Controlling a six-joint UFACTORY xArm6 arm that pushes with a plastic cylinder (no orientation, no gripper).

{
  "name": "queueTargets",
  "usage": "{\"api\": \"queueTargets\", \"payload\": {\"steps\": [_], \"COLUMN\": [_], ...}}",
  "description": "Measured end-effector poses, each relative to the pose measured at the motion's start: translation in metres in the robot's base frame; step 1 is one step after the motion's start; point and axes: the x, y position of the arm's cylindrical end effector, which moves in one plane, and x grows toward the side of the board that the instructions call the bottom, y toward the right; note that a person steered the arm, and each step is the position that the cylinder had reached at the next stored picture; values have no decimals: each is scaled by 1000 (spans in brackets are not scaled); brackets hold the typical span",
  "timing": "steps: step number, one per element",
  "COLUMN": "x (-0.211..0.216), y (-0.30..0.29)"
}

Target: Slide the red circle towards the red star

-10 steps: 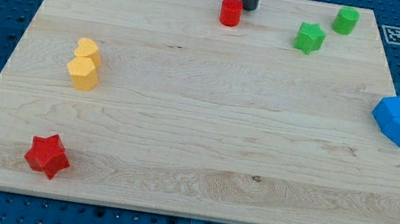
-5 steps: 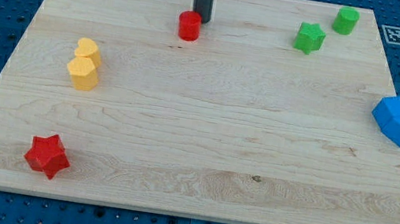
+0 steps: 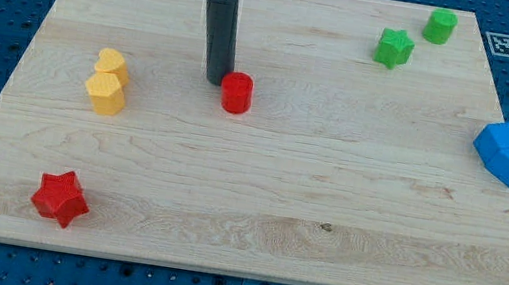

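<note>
Resting on the wooden board (image 3: pixel 257 193), my tip (image 3: pixel 215 80) sits just beside the red circle (image 3: pixel 237 92), on its upper-left side, apparently touching it; it holds nothing. Toward the view's bottom left, well apart, lies the red star (image 3: pixel 60 197). Left of my tip stand two yellow blocks (image 3: pixel 107 81), touching. Two blue blocks (image 3: pixel 504 154), touching, sit at the right edge; a green star (image 3: pixel 394 48) and a green block (image 3: pixel 441 26) lie top right.

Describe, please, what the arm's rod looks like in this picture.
A straight, smooth, dark grey cylinder hanging from a wider black mount with a glossy rim at the view's top. No cables or markings show. My tip is plain and blunt, at the upper left of the red circle.
</note>
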Motion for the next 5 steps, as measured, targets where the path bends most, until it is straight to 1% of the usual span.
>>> {"api": "queueTargets", "payload": {"steps": [1, 2, 3, 4, 5], "x": [0, -30, -35, 13, 76], "y": [-1, 3, 29, 36, 36]}}
